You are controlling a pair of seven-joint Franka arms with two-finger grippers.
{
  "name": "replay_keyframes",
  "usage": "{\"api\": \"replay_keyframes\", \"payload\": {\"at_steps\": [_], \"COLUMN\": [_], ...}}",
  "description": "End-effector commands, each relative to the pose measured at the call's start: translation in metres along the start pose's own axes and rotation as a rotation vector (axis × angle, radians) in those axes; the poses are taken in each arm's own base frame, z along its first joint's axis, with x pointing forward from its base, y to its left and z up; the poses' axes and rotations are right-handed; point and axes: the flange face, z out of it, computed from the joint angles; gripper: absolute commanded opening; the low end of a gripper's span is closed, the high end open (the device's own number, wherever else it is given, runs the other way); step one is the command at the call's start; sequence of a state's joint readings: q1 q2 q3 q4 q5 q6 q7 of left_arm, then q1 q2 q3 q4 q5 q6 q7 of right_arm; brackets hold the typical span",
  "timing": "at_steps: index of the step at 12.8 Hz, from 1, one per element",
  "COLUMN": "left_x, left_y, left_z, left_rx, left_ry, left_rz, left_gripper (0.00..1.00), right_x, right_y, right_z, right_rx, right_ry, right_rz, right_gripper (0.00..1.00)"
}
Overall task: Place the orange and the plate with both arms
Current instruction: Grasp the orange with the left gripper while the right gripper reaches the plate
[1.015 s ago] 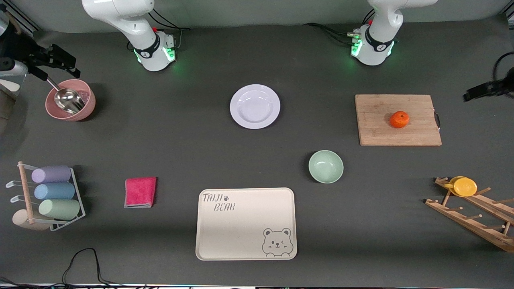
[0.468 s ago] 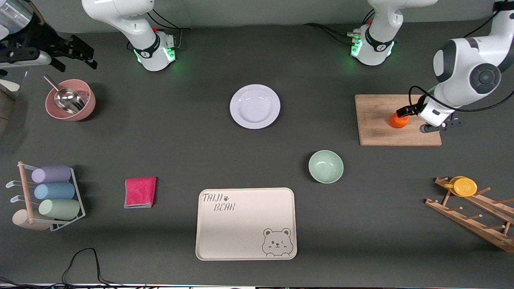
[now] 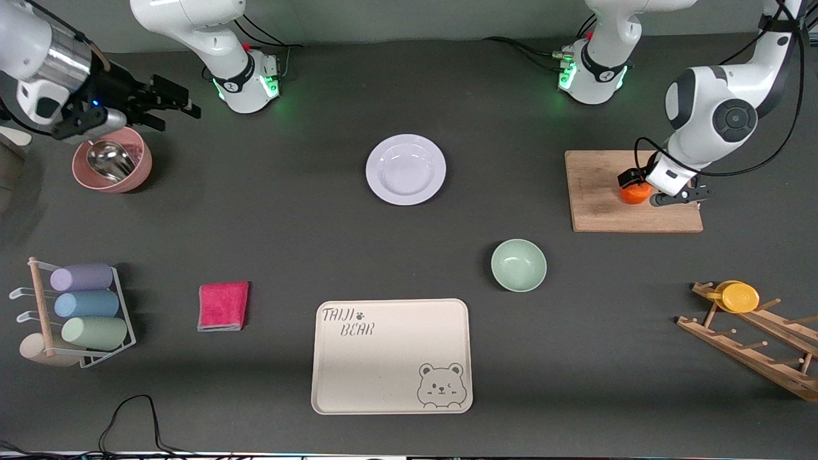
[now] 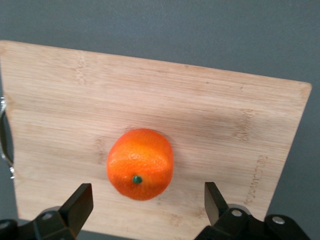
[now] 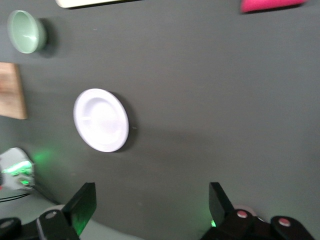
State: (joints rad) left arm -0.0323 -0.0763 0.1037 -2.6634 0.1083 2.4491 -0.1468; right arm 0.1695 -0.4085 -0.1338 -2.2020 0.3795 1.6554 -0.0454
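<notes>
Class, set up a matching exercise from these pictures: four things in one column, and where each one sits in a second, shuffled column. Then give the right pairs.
Things:
1. orange
2. metal scoop
3. yellow mug
4. plate

Places:
A. in the pink bowl
B. on the bare table
C. on the cutting board
D. on the wooden rack

Pairs: 1-C, 2-A, 3-D, 4-B

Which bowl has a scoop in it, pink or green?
The pink bowl, under the right gripper; a metal scoop lies inside. The green bowl is empty.
</notes>
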Motion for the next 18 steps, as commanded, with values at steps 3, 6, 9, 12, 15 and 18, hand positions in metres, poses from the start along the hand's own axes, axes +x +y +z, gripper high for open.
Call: {"api": "replay_keyframes", "payload": {"at_steps": [3, 6, 9, 12, 15, 18], "left_x": [0.009, 0.010, 0.010, 0.010, 0.012, 0.016], "left_y": [-0.012, -0.013, -0.015, -0.016, -0.017, -0.018], "left_z": [0.039, 0.046, 0.045, 0.044, 0.009, -0.085], "left_rx": [0.002, 0.002, 0.001, 0.000, -0.005, 0.011], "left_ry": [0.032, 0.037, 0.035, 0.034, 0.059, -0.021], "left_rz": [0.059, 0.065, 0.059, 0.063, 0.035, 0.025], "left_gripper": [0.99, 0.98, 0.01, 0.00, 0.00, 0.00], "right_x": [-0.011, -0.010, -0.009, -0.012, -0.018, -0.025], "right_y": [0.031, 0.049, 0.077, 0.092, 0.097, 0.105], "right_z": [0.096, 0.161, 0.238, 0.302, 0.349, 0.378], "right_rx": [0.244, 0.414, 0.583, 0.652, 0.702, 0.711], "right_ry": [0.047, 0.085, 0.103, 0.115, 0.159, 0.169], "right_rz": [-0.039, -0.017, -0.017, -0.047, -0.030, 0.007], "right_gripper": [1.00, 1.00, 1.00, 1.00, 1.00, 1.00]}}
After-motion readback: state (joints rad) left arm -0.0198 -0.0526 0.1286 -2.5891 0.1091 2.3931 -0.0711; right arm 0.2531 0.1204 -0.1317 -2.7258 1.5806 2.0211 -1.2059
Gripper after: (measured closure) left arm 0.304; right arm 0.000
